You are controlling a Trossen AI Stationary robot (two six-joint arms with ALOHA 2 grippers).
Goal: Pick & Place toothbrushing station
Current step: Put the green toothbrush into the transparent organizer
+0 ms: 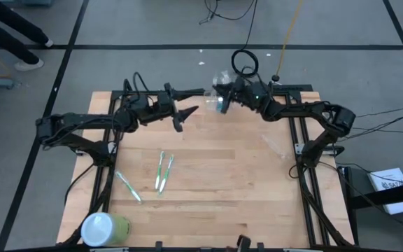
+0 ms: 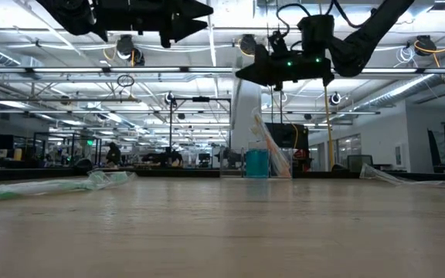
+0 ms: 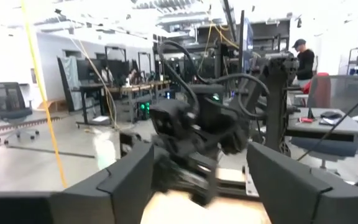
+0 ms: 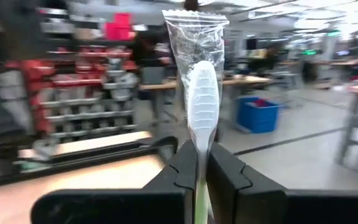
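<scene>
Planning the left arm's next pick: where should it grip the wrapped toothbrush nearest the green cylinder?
Probably grip the wrapped toothbrush mid-length, coming straight down from above, fingers across its narrow width: it lies flat and diagonal on the table.

Pale wood-plank table [image 1: 208, 175], glossy clear-plastic wrapper [image 4: 199, 43]

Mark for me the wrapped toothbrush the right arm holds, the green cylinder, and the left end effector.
White toothbrush in clear wrapper [image 4: 202, 99]: right wrist view, on the brush head.
Green cylinder with white lid [image 1: 104, 228]: high view, on the lid.
Left end effector [image 1: 189, 100]: high view, between its open fingertips.
</scene>
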